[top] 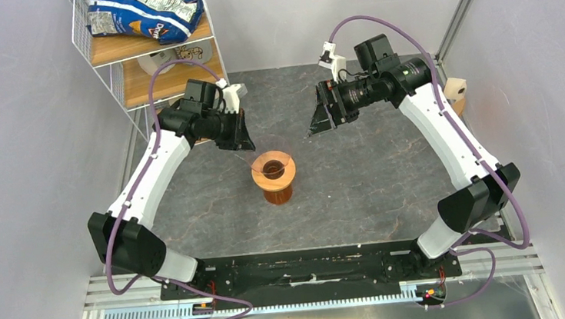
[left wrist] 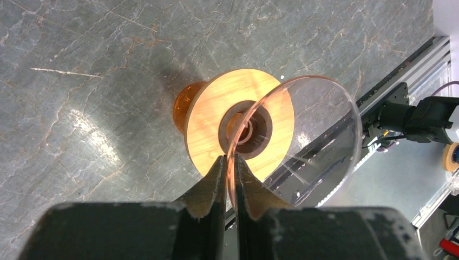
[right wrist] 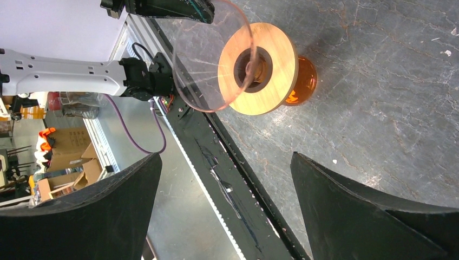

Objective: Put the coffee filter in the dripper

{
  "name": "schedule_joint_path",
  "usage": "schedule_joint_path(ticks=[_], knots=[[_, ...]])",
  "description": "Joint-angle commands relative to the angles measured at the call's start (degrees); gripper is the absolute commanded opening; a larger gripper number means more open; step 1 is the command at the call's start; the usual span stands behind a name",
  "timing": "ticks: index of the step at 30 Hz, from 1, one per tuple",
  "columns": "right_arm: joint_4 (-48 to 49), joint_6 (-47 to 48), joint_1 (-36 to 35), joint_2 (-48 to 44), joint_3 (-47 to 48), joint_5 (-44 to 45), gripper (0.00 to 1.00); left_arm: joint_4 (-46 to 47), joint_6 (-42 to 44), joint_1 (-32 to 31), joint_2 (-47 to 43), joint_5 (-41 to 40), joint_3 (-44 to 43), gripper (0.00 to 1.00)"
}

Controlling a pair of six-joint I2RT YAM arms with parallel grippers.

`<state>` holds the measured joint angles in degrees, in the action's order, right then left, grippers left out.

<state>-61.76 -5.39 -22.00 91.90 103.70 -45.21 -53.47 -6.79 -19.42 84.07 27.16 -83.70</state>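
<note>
Two tools over a grey marbled desk (top: pixel 373 175), well apart from each other.

On the left, the left tool (left wrist: pixel 230 162): narrow, nipped onto the rim of a clear cone (left wrist: pixel 319 124), with the thin edge caught between both fingers (left wrist: pixel 214 184). Grips at the side of the rim nearest the left arm.

Clear cone: wide mouth up, faint pinkish tint along the rim, point down in the dark centre hole of the dripper (left wrist: pixel 211 124). Cannot tell whether fully seated or only resting there.

Dripper: round light-wood ring, lying flat on top of an amber-orange glass vessel (left wrist: pixel 184 105). Stands upright near the middle of the desk, between the two arms, just beside the left tool and farther from the right one.

On the right, the right tool (right wrist: pixel 225 157): spread wide, holding nothing, touching nothing. Hangs above the desk, aimed toward the dripper, clear of both cone and ring.

At the far left corner, beside the desk: a white wire shelf (top: pixel 114 74) with wooden boards, a blue snack bag (top: pixel 147 13) on the top board.
</note>
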Motion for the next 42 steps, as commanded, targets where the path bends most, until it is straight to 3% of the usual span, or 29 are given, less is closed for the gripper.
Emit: schedule_joint_path(ticks=[1,6,11,15,18,21,26,42], knots=[[0.0,0.2,0.0,0.5,-0.1,-1.5,0.97,2.2,0.3,-0.6,0.3,1.7,0.7,0.17],[0.1,0.3,0.0,0.9,-0.3,-1.7,0.97,2.7,0.2,-0.6,0.3,2.1,1.3,0.27],[1.3,-0.3,0.0,1.2,-1.2,-2.9,0.97,1.4,0.1,0.6,-0.9,3.6,-0.9,0.43],[5.1,-3.2,0.0,0.7,-4.1,-5.1,0.97,1.2,-1.0,8.4,-3.2,14.0,-2.3,0.53],[8.7,-6.2,-0.1,1.0,-6.7,-6.9,0.95,3.7,-2.5,11.4,-6.1,16.5,0.8,0.57],[11.8,-9.5,-1.3,1.8,-8.9,-7.3,0.88,7.0,-5.4,11.5,-8.3,19.6,6.0,0.58],[16.0,-14.0,-3.4,3.4,-12.7,-5.3,0.67,15.3,-11.4,11.5,-10.0,22.0,13.1,0.56],[15.9,-15.3,-5.6,8.9,-12.0,-4.5,0.47,14.7,-11.2,11.5,-7.1,22.7,15.0,0.45]])
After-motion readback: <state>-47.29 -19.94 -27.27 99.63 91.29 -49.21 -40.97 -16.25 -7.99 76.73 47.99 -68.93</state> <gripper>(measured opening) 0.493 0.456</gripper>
